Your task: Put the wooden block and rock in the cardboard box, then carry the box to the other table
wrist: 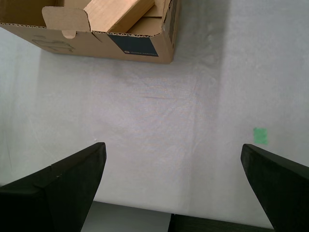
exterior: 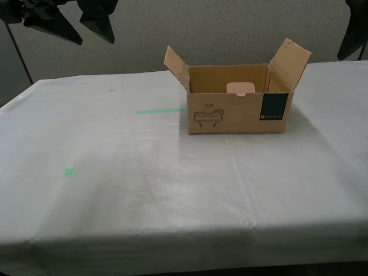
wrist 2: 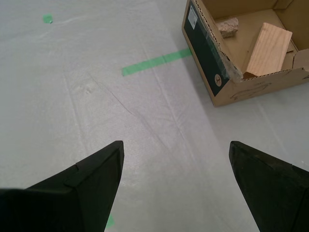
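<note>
The cardboard box [exterior: 236, 115] stands open on the other table [exterior: 172, 190], whose cover is wrinkled white-grey cloth. In the second wrist view the wooden block [wrist 2: 268, 48] leans inside the box [wrist 2: 260, 87] and the rock [wrist 2: 228, 26] lies beside it on the box floor. The first wrist view shows the block [wrist: 116, 12] inside the box [wrist: 72, 41]. In the exterior view the box's front wall hides both. My second gripper [wrist 2: 176, 143] is open over bare cloth, away from the box. My first gripper [wrist: 173, 145] is also open and holds nothing.
A green tape strip [exterior: 161, 110] lies on the cloth beside the box, with small green marks [exterior: 68, 171] further off. Dark arm parts [exterior: 57, 20] hang at the exterior view's top corners. The table's front edge [wrist: 135, 212] runs just below my first gripper.
</note>
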{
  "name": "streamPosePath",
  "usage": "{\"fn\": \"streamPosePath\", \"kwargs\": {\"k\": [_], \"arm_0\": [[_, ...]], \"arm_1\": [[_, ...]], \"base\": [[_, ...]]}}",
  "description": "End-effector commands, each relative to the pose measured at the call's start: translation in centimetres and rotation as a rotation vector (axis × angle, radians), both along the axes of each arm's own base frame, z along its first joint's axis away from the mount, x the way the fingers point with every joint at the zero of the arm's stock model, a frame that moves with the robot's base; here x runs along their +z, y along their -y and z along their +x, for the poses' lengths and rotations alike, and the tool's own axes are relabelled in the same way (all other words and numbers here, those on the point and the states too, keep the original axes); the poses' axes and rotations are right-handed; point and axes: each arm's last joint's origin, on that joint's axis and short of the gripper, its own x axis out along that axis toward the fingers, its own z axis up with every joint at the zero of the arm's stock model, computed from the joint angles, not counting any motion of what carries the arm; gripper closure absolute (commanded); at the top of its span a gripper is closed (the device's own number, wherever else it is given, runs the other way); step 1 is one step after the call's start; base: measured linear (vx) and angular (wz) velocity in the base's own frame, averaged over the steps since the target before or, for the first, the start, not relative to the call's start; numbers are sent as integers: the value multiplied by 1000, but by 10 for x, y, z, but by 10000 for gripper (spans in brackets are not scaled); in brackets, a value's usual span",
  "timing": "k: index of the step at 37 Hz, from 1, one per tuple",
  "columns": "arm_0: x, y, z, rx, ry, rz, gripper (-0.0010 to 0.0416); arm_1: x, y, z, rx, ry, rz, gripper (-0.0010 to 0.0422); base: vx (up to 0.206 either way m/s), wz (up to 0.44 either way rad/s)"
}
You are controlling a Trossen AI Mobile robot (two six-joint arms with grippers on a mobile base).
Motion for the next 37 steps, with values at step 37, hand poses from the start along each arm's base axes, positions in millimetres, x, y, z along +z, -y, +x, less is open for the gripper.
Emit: {"fn": "streamPosePath", "kwargs": {"k": [37], "arm_0": [[0,0,0,0,2,-1,17]], "arm_1": [[0,0,0,3,3,1,117]], "base": [[0,0]]}}
